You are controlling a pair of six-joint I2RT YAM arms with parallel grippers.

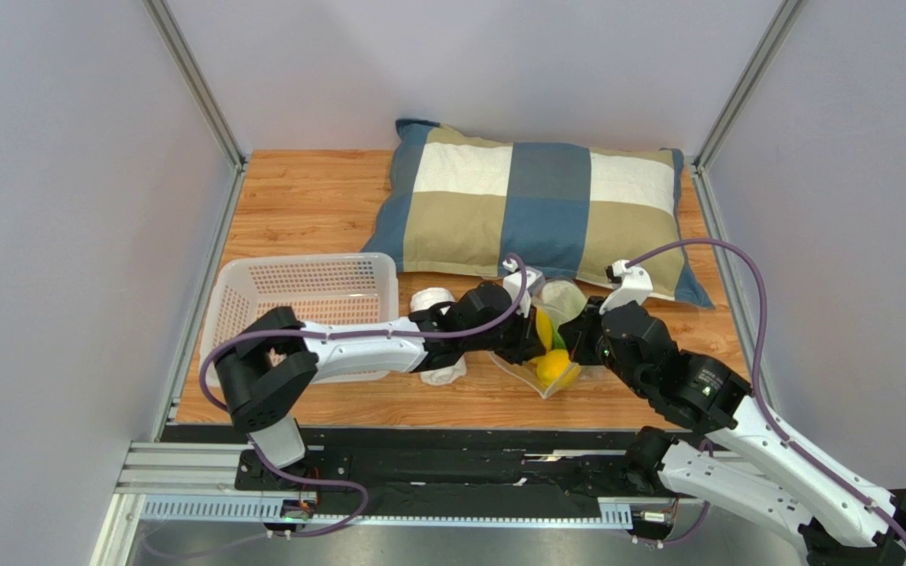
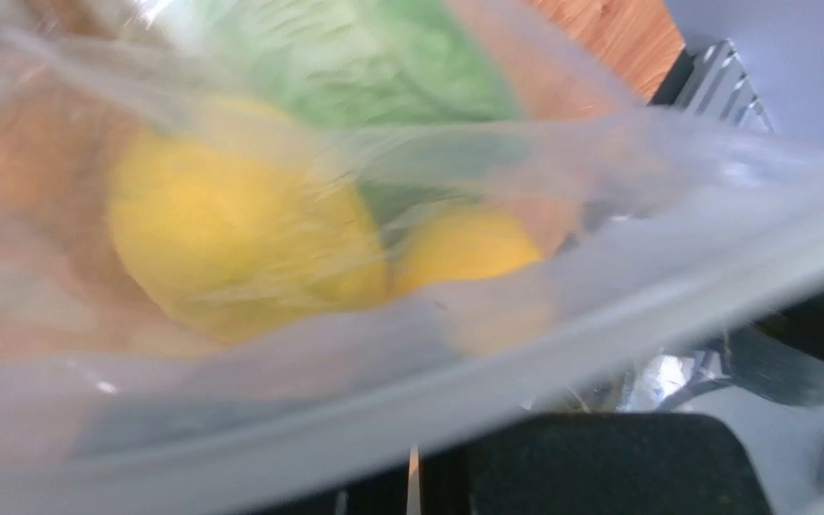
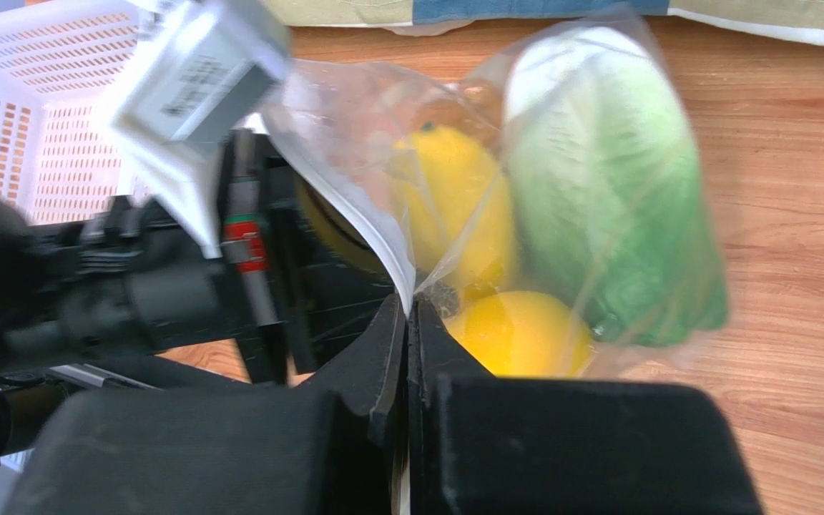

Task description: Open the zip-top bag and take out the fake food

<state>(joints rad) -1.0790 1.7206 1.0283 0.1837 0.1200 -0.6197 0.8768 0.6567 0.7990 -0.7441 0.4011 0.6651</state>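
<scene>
Your right gripper [image 3: 407, 322] pinches the zip-top bag [image 3: 330, 123] by its edge, fake food [image 3: 599, 204] just beyond it; your left gripper [image 2: 416, 481] is closed, hold unclear.

left claw [image 1: 530, 335] closed, right claw [image 3: 408, 317] closed

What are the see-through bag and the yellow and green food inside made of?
The bag looks like thin clear plastic film: creased, glinting. The lemons seem moulded plastic, glossy and evenly yellow. The cabbage is probably plastic too; through the film its finish is unclear.
</scene>
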